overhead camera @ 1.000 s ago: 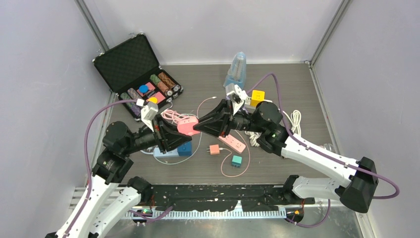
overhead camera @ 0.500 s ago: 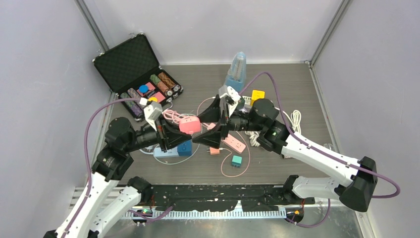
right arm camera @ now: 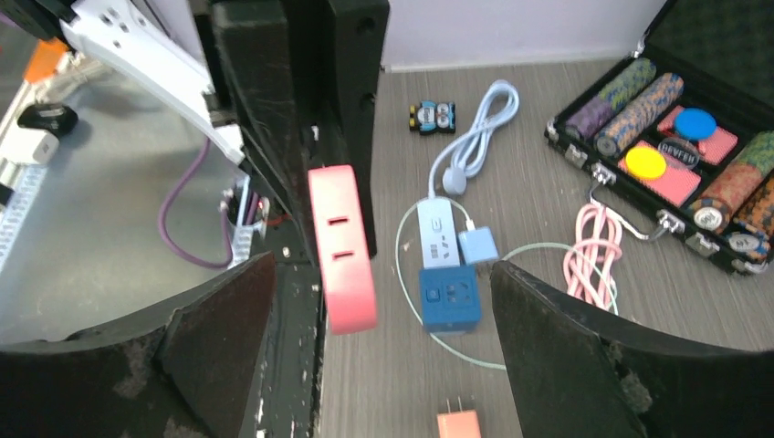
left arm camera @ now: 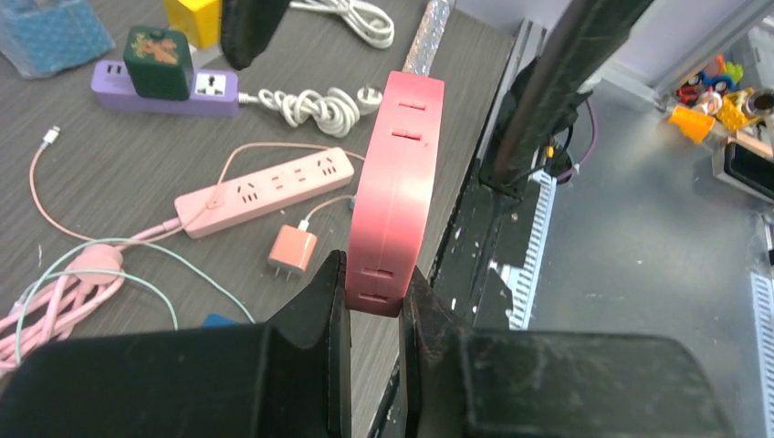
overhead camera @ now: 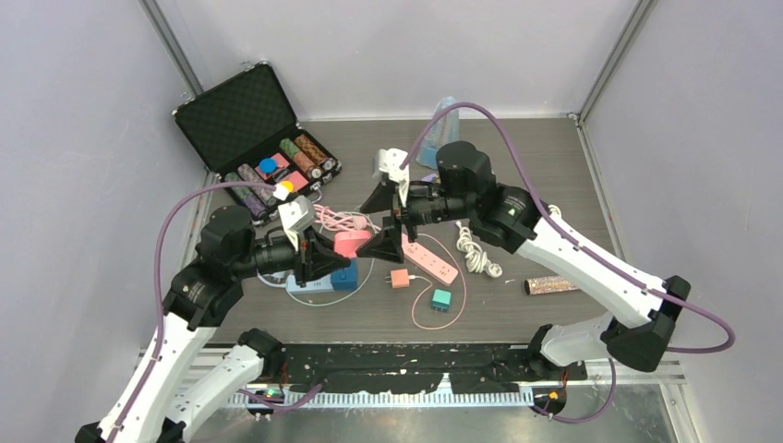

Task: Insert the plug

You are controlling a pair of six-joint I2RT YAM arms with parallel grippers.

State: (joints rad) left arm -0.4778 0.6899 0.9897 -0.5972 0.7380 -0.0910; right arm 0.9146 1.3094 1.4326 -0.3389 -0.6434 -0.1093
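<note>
Above the table (overhead camera: 554,185), left gripper (left arm camera: 374,274) squeezes the socket (left arm camera: 392,182); right gripper (right arm camera: 381,269) gapes empty, so it likely grabs the socket next.

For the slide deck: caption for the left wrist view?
Left gripper holds pink adapter edge-on; pink strip and orange plug lie beyond.

Pink block (left arm camera: 392,182), perhaps socket, in end effector (left arm camera: 375,281)

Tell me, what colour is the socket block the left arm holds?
Pink. The socket block shows best in the left wrist view.
</note>
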